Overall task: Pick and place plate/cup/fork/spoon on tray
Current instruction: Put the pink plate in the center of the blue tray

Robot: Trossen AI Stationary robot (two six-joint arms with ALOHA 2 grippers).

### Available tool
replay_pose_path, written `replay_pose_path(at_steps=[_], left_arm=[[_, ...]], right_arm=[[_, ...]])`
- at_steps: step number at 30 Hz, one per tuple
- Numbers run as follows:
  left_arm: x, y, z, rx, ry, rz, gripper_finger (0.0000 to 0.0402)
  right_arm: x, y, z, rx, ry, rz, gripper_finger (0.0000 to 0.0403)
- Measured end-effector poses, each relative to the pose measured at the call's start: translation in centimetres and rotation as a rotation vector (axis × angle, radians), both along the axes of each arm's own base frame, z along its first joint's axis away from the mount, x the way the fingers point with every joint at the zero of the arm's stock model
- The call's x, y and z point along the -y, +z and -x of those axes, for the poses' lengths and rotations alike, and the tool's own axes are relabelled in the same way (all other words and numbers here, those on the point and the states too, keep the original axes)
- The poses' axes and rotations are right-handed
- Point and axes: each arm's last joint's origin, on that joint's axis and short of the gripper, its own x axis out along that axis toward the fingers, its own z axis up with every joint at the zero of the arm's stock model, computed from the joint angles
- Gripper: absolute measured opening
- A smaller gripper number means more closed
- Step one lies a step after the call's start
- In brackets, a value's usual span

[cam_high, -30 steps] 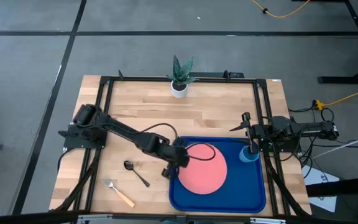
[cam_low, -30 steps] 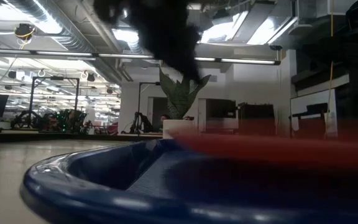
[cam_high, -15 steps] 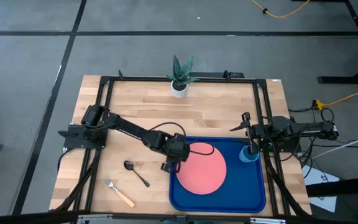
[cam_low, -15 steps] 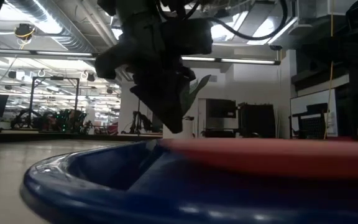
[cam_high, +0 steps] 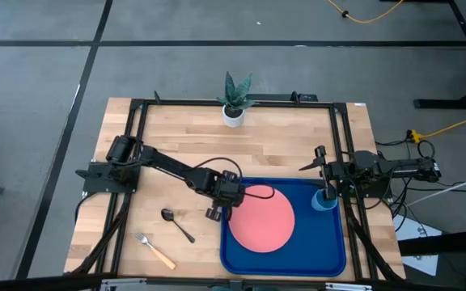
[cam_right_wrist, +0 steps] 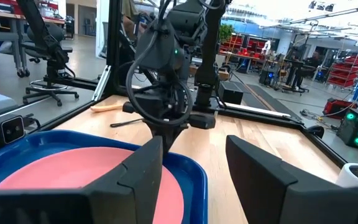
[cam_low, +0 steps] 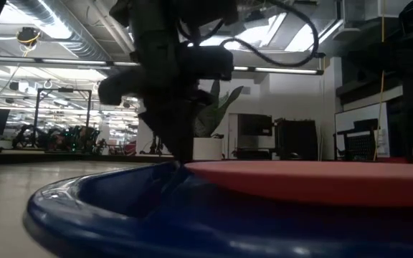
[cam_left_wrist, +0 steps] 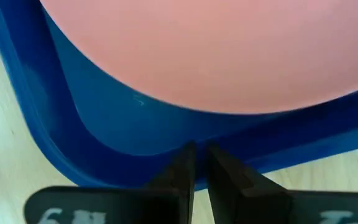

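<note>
1. Left gripper (cam_high: 223, 207) sits at the tray's (cam_high: 241, 263) left rim, just beside the plate's (cam_high: 261, 222) left edge; fingers nearly shut, only a thin slit between them (left wrist view), nothing held.
2. In the left wrist view the left gripper's tips (cam_left_wrist: 197, 163) hang over the tray's blue rim (cam_left_wrist: 48, 130), with the plate (cam_left_wrist: 229, 50) just ahead of them; touching the rim or not, cannot tell.
3. Low view: left gripper (cam_low: 174, 154) points down right at the tray edge (cam_low: 84, 208), next to the plate's (cam_low: 314, 175) near end.
4. Plate lies flat inside the tray, filling its left-centre part, apart from the pincer.
5. Right gripper (cam_high: 327, 194) is at the tray's upper right corner, over the cup (cam_high: 324, 202); the right wrist view shows its two fingers (cam_right_wrist: 148, 171) spread wide with a gap between, not clamped on anything seen there.
6. Cup stands inside the tray at that corner, well apart from the left gripper, near the plate's right side.
7. Spoon (cam_high: 176, 223) lies on the table (cam_high: 176, 141) left of the left gripper, outside the tray, near it.
8. Fork (cam_high: 154, 251) lies farther left and toward the front edge, below the spoon, also outside the tray.
9. Potted plant (cam_high: 234, 99) stands at the table's far edge, well apart from both grippers.
</note>
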Motion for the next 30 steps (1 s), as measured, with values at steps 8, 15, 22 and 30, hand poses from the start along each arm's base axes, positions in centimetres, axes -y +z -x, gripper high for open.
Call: replay_pose_path(at_steps=[8,15,22,30], left_arm=[[1.1,-0.1,-0.1,0.051,-0.013,0.03,0.0028],[1.9,0.2,-0.6,0.109,-0.049,0.089,0.0028],[2.0,0.2,-0.6,0.113,-0.045,0.095,0.0028],[1.9,0.1,-0.3,0.078,-0.039,0.086,0.0028]], right_arm=[[0.0,0.0,0.0,0.0,0.0,0.0,0.0182],[0.0,0.0,0.0,0.0,0.0,0.0,0.0182],[0.0,0.0,0.0,0.0,0.0,0.0,0.0182],[0.0,0.0,0.0,0.0,0.0,0.0,0.0182]])
